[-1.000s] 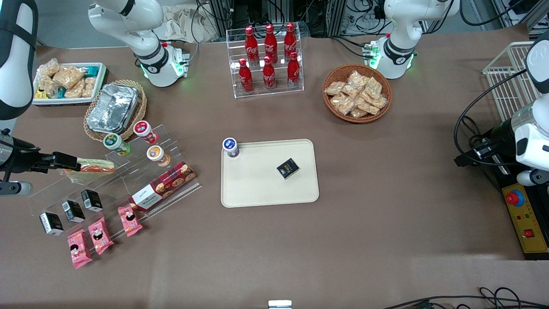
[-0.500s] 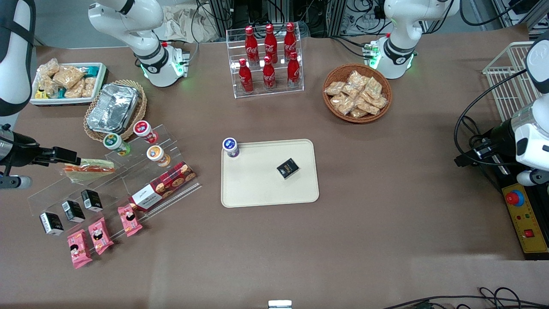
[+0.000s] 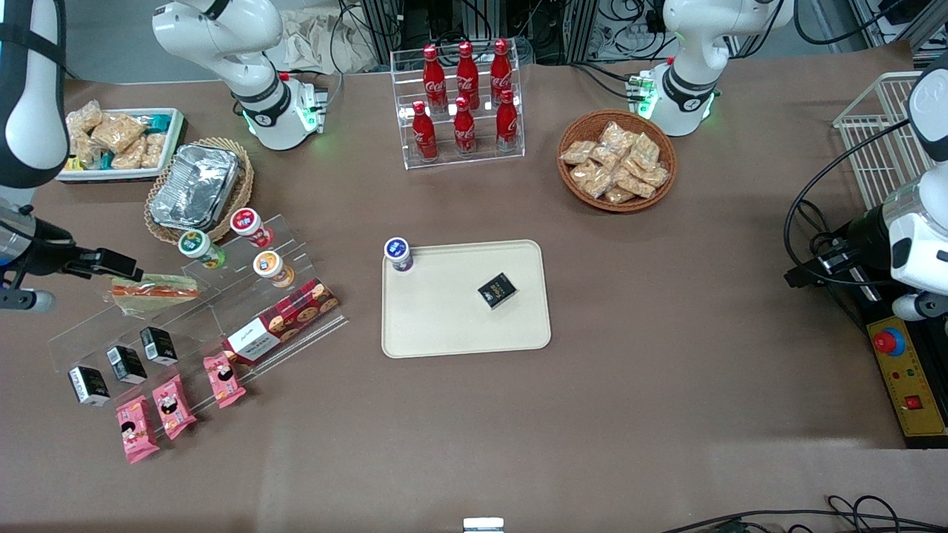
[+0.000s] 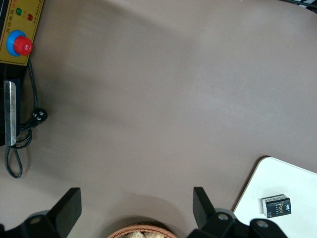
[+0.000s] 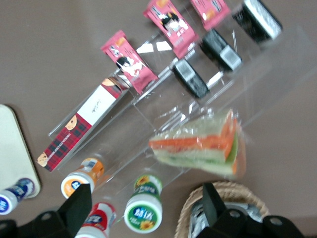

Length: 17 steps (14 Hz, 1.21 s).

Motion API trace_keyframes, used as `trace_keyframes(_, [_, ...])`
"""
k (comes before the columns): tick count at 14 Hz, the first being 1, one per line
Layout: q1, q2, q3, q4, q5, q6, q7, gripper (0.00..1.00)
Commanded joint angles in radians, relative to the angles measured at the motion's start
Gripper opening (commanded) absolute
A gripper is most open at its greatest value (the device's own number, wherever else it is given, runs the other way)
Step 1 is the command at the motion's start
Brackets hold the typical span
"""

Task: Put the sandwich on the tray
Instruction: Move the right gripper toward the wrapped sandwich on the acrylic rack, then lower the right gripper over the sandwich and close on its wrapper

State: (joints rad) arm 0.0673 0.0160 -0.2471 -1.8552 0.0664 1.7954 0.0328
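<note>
While the sandwich (image 3: 152,289) lies on the clear acrylic stand (image 3: 200,311), well apart from the tray (image 3: 465,300), the pick has not begun: the gripper (image 3: 111,261) is still high above the table, short of the sandwich, toward the working arm's end of the table, fingers (image 5: 77,206) spread wide and holding nothing. Grasp, carry and drop on the tray are all left; the tray already carries a black box (image 3: 497,289) and a small cup (image 3: 398,254) at its corner. Fingertips are in sight in the wrist view, clear of the wrap.
</note>
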Motion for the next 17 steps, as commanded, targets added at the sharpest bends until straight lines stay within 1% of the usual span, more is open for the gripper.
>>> trace_keyframes(1, [-0.003, -0.056, 0.0, -0.059, 0.001, -0.007, 0.217, 0.99])
trace_keyframes(4, [0.0, -0.073, 0.0, -0.05, 0.007, -0.063, 0.353, 0.99])
trace_keyframes(8, [-0.004, -0.07, -0.008, -0.035, 0.001, -0.077, 0.36, 0.99])
trace_keyframes(10, [-0.021, -0.058, -0.008, -0.018, -0.002, -0.074, 0.349, 0.99])
trace_keyframes(12, [-0.026, -0.015, -0.009, 0.028, -0.049, -0.08, 0.345, 0.99])
trace_keyframes(13, [-0.024, -0.004, -0.009, 0.046, -0.103, -0.083, 0.345, 0.99])
trace_keyframes(14, [-0.021, -0.002, -0.006, 0.047, -0.172, -0.083, 0.343, 0.99])
trace_keyframes(15, [-0.015, -0.001, -0.006, 0.045, -0.198, -0.086, 0.355, 0.99])
trace_keyframes(17, [-0.015, 0.021, -0.006, 0.045, -0.194, -0.1, 0.38, 0.99])
